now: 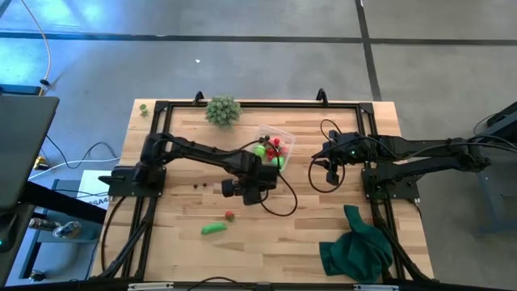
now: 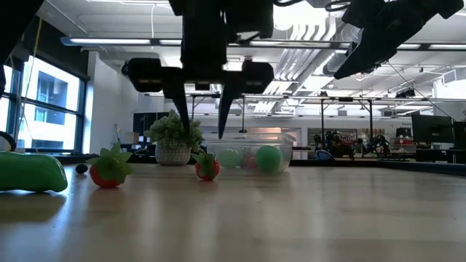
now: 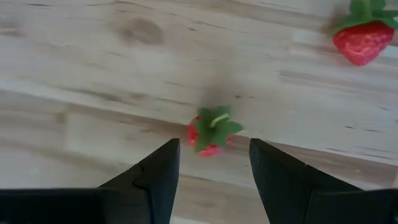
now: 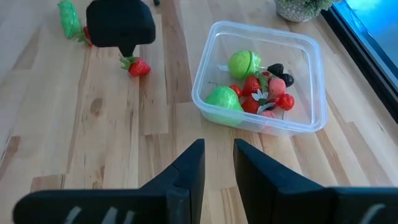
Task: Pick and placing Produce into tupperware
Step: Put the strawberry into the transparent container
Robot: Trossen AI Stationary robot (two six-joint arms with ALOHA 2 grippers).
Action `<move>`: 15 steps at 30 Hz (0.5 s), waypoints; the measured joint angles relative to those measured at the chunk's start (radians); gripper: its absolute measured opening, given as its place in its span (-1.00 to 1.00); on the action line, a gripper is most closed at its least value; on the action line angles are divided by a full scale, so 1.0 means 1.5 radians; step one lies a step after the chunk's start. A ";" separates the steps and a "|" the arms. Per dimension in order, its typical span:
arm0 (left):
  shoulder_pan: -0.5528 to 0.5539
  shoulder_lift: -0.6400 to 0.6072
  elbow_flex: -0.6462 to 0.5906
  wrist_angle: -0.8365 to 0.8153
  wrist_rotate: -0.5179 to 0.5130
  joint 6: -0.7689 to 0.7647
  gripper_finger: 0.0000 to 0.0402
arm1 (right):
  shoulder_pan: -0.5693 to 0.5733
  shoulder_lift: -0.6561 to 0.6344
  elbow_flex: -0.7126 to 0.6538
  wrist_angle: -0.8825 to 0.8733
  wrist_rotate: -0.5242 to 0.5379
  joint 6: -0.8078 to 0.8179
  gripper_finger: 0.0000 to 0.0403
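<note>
Left gripper [image 3: 212,163] hangs over a strawberry [image 3: 211,132], fingers apart and empty. A second strawberry [image 3: 362,36] lies at seven o'clock. Farther off, the tub [image 1: 284,134] holds produce [image 4: 258,84]; right gripper [image 4: 217,160], fingers slightly apart and empty, waits at its three o'clock.

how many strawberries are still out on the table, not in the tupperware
2. One strawberry lies under the left hand; the other strawberry lies beside the green oblong piece. Others may be hidden.

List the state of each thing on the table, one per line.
left gripper: jaws open, above a strawberry
strawberry: on the table, not gripped
second strawberry: lying loose
green oblong piece: lying loose
tupperware: lidless, partly filled
right gripper: raised, holds nothing
</note>
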 joint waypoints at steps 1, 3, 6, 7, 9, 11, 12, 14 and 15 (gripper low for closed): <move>-0.003 0.005 0.000 -0.003 0.000 0.002 -0.08 | 0.000 0.000 0.000 -0.001 0.000 0.000 -0.63; -0.004 0.013 0.000 0.000 -0.011 0.009 -0.08 | 0.000 0.000 0.000 0.000 0.000 0.000 -0.63; -0.004 0.020 0.000 0.010 -0.029 0.033 -0.08 | 0.000 0.000 0.000 0.000 0.000 0.000 -0.63; -0.004 0.021 0.000 0.014 -0.029 0.037 -0.08 | 0.000 0.000 0.000 0.000 0.000 0.000 -0.63; -0.003 0.022 0.000 0.014 -0.030 0.038 -0.08 | 0.000 0.000 0.000 0.000 0.000 0.000 -0.63; -0.002 0.024 0.000 0.015 -0.029 0.039 -0.08 | 0.000 0.000 0.000 0.000 0.000 0.000 -0.63; -0.002 0.027 0.000 0.016 -0.029 0.039 -0.08 | 0.000 0.000 0.000 -0.001 0.000 0.000 -0.63; -0.002 0.030 0.000 0.014 -0.029 0.039 -0.08 | 0.000 0.000 0.000 0.000 0.000 0.000 -0.63; -0.002 0.035 0.000 0.020 -0.028 0.039 -0.08 | 0.000 0.000 0.000 -0.001 0.000 0.000 -0.63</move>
